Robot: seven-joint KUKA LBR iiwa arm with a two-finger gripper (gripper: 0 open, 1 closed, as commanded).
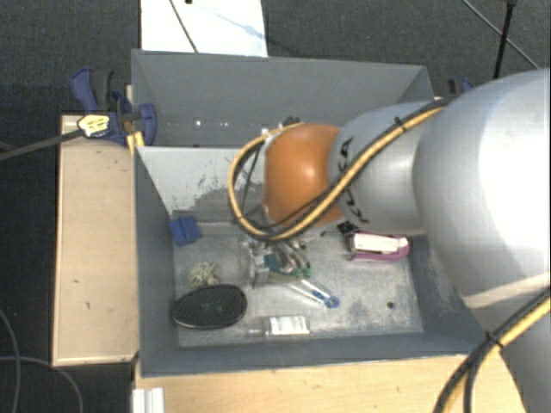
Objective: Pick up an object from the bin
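My gripper (269,261) hangs low in the middle of the bin, just below the arm's orange cover. Right by its tip lies a small green thing (295,271), partly hidden by the gripper. A clear pen-like stick with a blue tip (313,294) lies on the floor just to the right and toward the front. A small grey crumpled lump (204,273) sits to the gripper's left. I see nothing held.
A black oval disc (208,306) lies at the front left, with a pale flat packet (281,325) beside it at the front wall. A blue block (184,229) rests at the left wall. A pink and white box (377,246) lies at the right, under the arm.
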